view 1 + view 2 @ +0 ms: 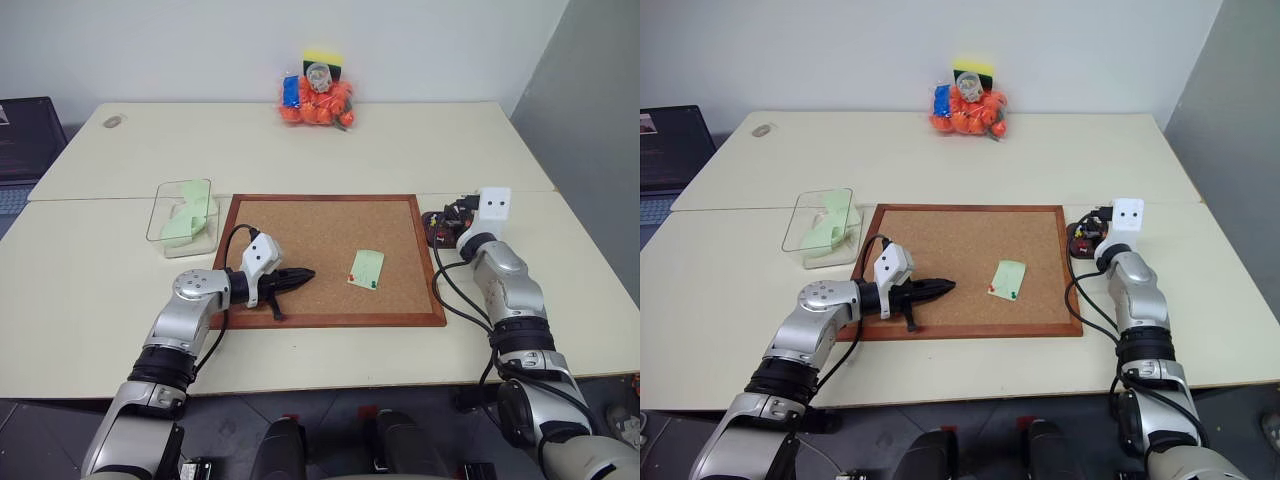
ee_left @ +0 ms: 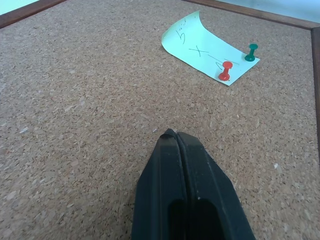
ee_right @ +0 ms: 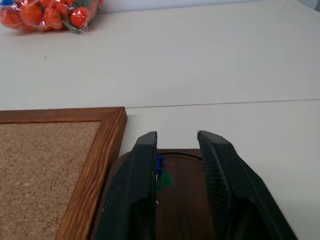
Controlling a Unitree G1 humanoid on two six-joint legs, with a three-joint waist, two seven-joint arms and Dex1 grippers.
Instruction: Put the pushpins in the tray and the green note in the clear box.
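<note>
Your green note (image 2: 210, 54) is a pale mint slip with dark handwriting, lying on the cork board (image 1: 320, 240) toward its right half; its far edge curls up off the cork. Two pushpins stand in its near end: a red pushpin (image 2: 225, 71) and, just beside it at the corner, a green pushpin (image 2: 251, 52). The clear box (image 1: 184, 217) sits on the table (image 1: 420, 150) just off the board's left edge, and you can see pale green paper already inside it, though its walls blur how many slips there are. The tray (image 3: 182, 187), dark reddish-brown, rests against the board's right frame; your right arm covers most of it in the head views. Your left gripper (image 2: 175, 136) hovers over bare cork well short of the note, its fingers pressed together with nothing between them. Your right gripper (image 3: 177, 150) is over the tray with its fingers spread; a small blue and green blur (image 3: 161, 172) sits against the inside of one finger, and you cannot tell whether it is one pin or two, or whether it touches the tray. A bag of orange items (image 1: 318, 100) lies at the table's far edge.
</note>
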